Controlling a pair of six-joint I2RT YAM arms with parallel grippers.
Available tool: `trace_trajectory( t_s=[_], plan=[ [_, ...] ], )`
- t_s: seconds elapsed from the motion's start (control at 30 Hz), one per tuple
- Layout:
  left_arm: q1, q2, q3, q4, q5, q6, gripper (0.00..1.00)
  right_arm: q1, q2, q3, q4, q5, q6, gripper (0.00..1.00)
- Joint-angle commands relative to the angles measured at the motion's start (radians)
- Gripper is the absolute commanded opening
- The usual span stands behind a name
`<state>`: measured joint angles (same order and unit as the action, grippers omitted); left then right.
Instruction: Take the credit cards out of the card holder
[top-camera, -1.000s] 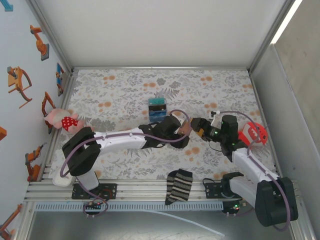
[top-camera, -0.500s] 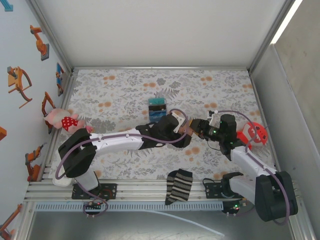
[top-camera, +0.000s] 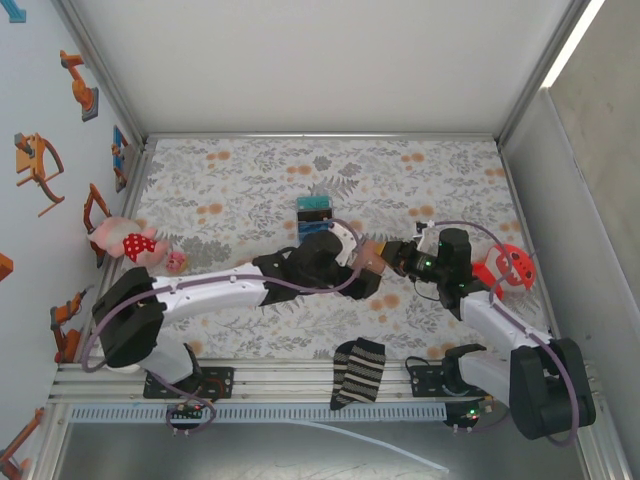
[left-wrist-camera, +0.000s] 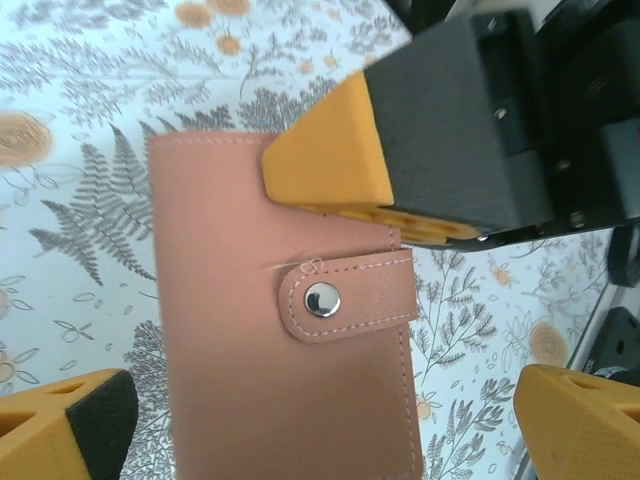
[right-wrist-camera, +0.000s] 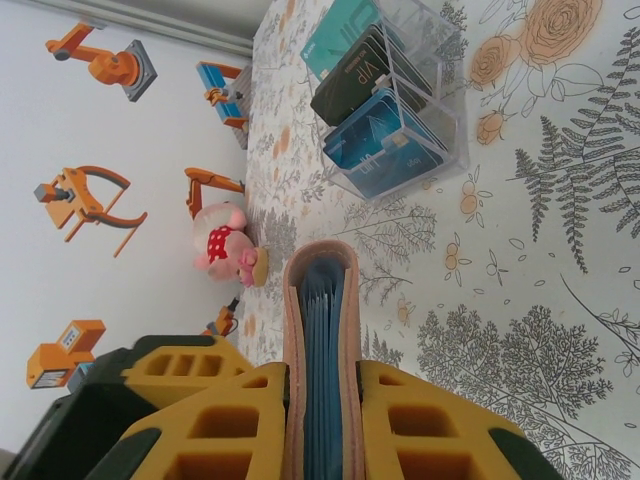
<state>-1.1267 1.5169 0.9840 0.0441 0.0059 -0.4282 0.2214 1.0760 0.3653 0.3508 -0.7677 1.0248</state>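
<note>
One holder (top-camera: 374, 253): tan leather, held just in front of the rack (top-camera: 315, 215) and a little to its right, above the floral cloth (top-camera: 240, 180).
Holder state: folded shut, with its tab snapped down over a metal stud (left-wrist-camera: 322, 300).
Cards (right-wrist-camera: 322, 340): light-blue edges packed between the holder's two halves, all inside it.
Left claw (left-wrist-camera: 320, 430): jaws spread wide, with one yellow finger (left-wrist-camera: 60, 435) off each side of the holder. Neither finger touches the leather.
Right claw (right-wrist-camera: 322, 430): clamped on the holder, with a yellow pad (right-wrist-camera: 420, 420) pressed flat on each outer face. The holder's fold points toward the rack.
Rack contents: clear plastic holding teal, black and blue cards upright in slots.
Sock (top-camera: 358, 372): striped black and grey, well in front of the rack at the table's near edge.
Plush (top-camera: 125, 240): pink with a red dotted bow, far left of the rack against the side wall.
</note>
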Motion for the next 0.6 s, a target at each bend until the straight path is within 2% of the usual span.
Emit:
trace_trajectory(
  t_s=[0.0, 0.27, 0.43, 0.57],
  plan=[
    [0.034, -0.078, -0.046, 0.032, -0.059, -0.005, 0.97, 0.012, 0.006, 0.021, 0.051, -0.030, -0.019, 0.03],
    [0.120, -0.225, -0.161, 0.071, -0.051, -0.053, 1.00, 0.027, 0.050, 0.093, 0.155, -0.180, -0.054, 0.03],
    [0.175, -0.312, -0.250, 0.139, 0.092, -0.041, 0.91, 0.054, 0.123, 0.159, 0.256, -0.275, -0.057, 0.02],
    [0.235, -0.379, -0.322, 0.194, 0.297, -0.023, 0.87, 0.084, 0.198, 0.226, 0.317, -0.338, -0.054, 0.00]
  ],
)
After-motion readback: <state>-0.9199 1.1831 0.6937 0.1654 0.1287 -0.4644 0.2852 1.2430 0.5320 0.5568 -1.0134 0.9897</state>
